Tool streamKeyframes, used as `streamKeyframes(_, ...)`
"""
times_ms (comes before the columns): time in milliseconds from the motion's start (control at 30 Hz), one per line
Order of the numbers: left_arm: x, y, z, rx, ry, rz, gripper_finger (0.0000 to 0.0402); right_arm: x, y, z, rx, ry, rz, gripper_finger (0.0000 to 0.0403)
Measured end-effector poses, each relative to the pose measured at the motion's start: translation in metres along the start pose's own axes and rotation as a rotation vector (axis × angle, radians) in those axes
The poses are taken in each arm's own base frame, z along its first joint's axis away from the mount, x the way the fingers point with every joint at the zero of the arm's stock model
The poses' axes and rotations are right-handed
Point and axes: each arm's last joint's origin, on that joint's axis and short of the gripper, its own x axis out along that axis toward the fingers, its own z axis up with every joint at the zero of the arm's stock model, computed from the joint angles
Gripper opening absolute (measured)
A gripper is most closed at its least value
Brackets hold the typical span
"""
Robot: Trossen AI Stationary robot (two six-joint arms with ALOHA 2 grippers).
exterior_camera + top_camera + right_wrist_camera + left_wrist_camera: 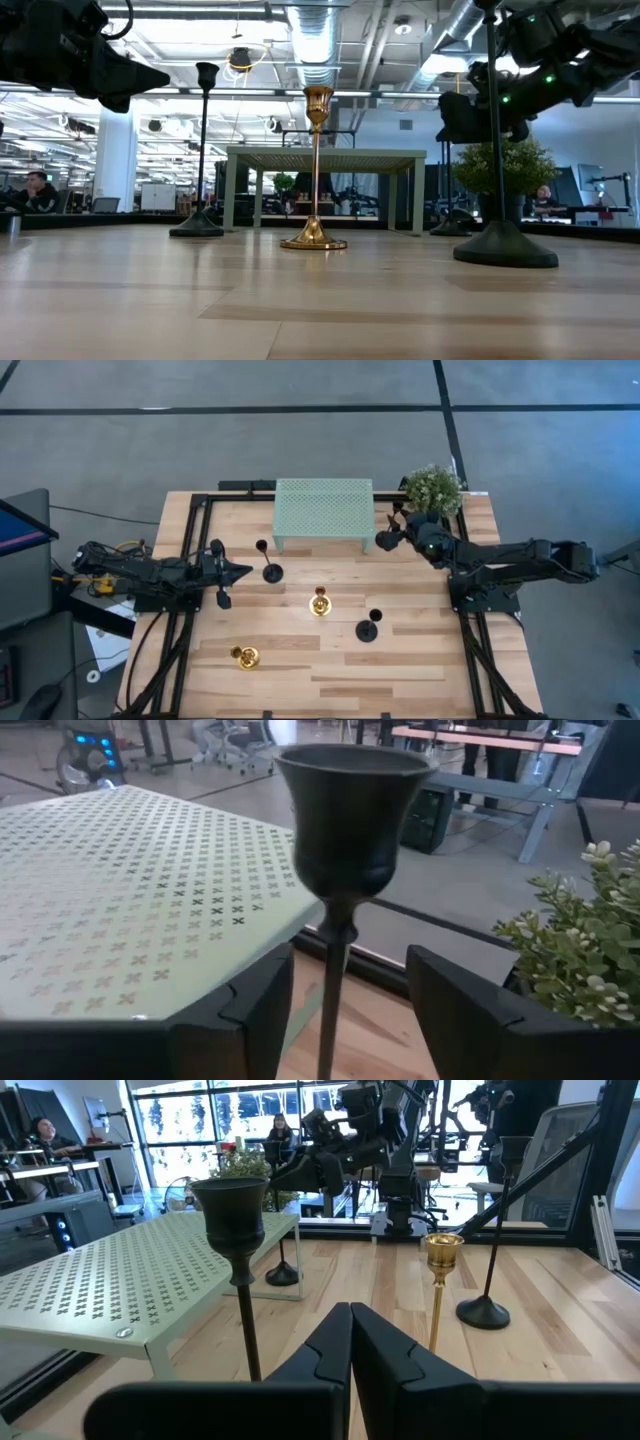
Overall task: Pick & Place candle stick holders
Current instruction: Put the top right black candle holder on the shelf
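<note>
Table: light wooden top [330, 660] with a black frame along its edges, seen from above with an arm at each side
Shelf: pale green perforated stand [323, 507] at the far middle of the table, standing on short legs
Plant: small green bushy plant [433, 488] at the far right corner, just beside the stand
Left gripper: left gripper [238, 571] points toward the table's middle from the left side, its two dark fingers [385, 1355] pressed together with nothing between them
Right gripper: right gripper [388, 540] sits near the stand's right end, fingers [470, 1005] spread apart on either side of a black stem; whether they touch the stem cannot be told
Black holder by left arm: tall black candle stick holder [271, 569] stands upright just beyond the left gripper's tip, apart from it
Black holder by right arm: second black holder [345, 840] stands upright between the right gripper's fingers, its cup near the stand's corner and the plant
Black holder, front right: third black holder [369, 628] stands upright on the table, to the right of the middle
Gold holder, centre: shiny gold holder [320, 603] upright near the table's middle, between the two free black ones
Gold holder, front left: second gold holder [245, 656] stands upright near the front left, well apart from the rest
</note>
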Motion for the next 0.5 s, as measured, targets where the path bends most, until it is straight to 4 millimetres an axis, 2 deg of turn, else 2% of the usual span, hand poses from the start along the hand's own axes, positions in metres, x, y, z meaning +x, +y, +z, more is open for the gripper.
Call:
streamKeyframes(200,0.0000,0.0000,0.0000,0.000,0.000,0.000,0.0008,0.0052,-0.0041,-0.0022,-0.004,0.013,-0.034,0.0135)
streamKeyframes(500,0.0000,0.0000,0.0000,0.000,0.000,0.000,0.0008,0.0070,-0.0074,-0.0015,-0.010,0.012,-0.053,0.0041)
